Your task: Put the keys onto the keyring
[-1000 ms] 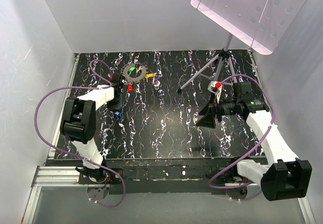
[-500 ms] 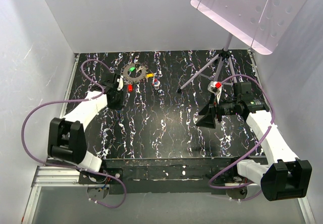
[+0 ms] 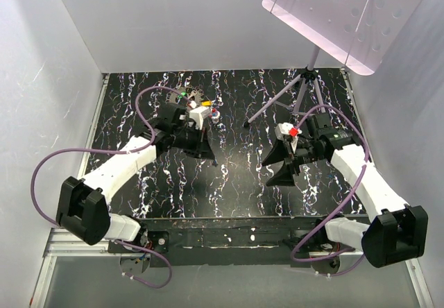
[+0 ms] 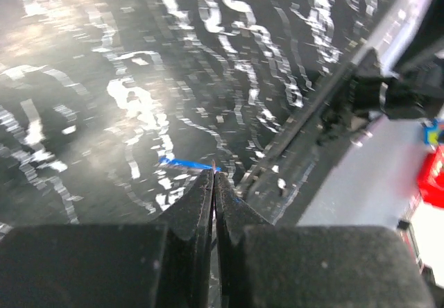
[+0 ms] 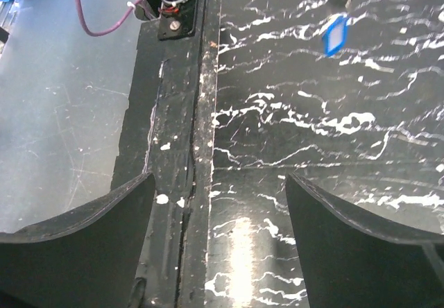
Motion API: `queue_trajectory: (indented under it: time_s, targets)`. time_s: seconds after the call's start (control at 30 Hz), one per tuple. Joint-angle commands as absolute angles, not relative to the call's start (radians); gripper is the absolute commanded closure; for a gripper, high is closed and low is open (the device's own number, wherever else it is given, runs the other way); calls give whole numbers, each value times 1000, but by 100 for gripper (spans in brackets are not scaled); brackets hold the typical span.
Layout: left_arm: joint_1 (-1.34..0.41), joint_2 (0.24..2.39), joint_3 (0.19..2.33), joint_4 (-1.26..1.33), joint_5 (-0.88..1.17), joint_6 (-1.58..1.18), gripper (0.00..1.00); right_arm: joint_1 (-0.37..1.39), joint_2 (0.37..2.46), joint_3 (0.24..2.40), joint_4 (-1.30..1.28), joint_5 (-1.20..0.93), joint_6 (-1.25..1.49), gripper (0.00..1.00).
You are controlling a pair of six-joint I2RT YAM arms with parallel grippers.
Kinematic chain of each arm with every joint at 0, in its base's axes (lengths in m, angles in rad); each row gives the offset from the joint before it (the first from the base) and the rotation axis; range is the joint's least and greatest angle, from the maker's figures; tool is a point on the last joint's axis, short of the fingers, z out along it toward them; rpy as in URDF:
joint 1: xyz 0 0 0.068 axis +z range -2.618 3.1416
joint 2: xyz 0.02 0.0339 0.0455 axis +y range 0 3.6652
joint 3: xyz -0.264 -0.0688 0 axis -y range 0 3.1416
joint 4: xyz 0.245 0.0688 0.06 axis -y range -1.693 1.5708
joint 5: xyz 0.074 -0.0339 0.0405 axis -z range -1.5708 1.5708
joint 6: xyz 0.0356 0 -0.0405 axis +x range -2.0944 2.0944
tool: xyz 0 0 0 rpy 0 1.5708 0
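My left gripper (image 3: 211, 157) (image 4: 214, 175) is over the middle of the table, shut on a blue-capped key (image 4: 186, 164), seen edge-on at its tips. The same key (image 5: 334, 36) hangs from those tips in the right wrist view. My right gripper (image 3: 276, 168) (image 5: 218, 232) is open and empty, facing the left one, with the table's near edge below it. The keyring (image 3: 186, 93), with grey keys fanned around it and a green cap, lies at the back left, partly hidden by the left arm and its cable. A yellow-capped key (image 3: 206, 103) lies beside it.
A small red-white-blue object (image 3: 216, 114) lies right of the keyring. A tripod (image 3: 300, 89) holding a pink perforated board (image 3: 333, 13) stands at the back right. The table's near edge (image 5: 201, 114) runs under my right gripper. White walls enclose the table.
My left arm has swung from the table's left side to the middle, carrying the blue-capped key that lay on the table. My right gripper has shifted slightly left and toward the near edge.
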State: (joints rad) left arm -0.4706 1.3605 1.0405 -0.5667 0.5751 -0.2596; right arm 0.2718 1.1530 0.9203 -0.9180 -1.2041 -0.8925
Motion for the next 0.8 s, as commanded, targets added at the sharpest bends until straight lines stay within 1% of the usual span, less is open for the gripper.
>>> queue_trajectory:
  time_s: [0.0, 0.17, 0.3, 0.47, 0.77]
  targets:
    - [-596, 1307, 1046, -439, 709, -265, 100, 290, 1204, 1041, -973, -1318, -1025, 18]
    - [-702, 1287, 980, -283, 729, -218, 100, 365, 1261, 1086, -902, -1307, -905, 28]
    - [-756, 1261, 907, -143, 745, -190, 100, 388, 1266, 1062, -826, -1281, -822, 31]
    - [-807, 1239, 835, 44, 744, -181, 100, 406, 1270, 1026, -729, -1266, -709, 38]
    - [-833, 1235, 772, 204, 703, -212, 100, 442, 1298, 1011, -704, -1227, -683, 48]
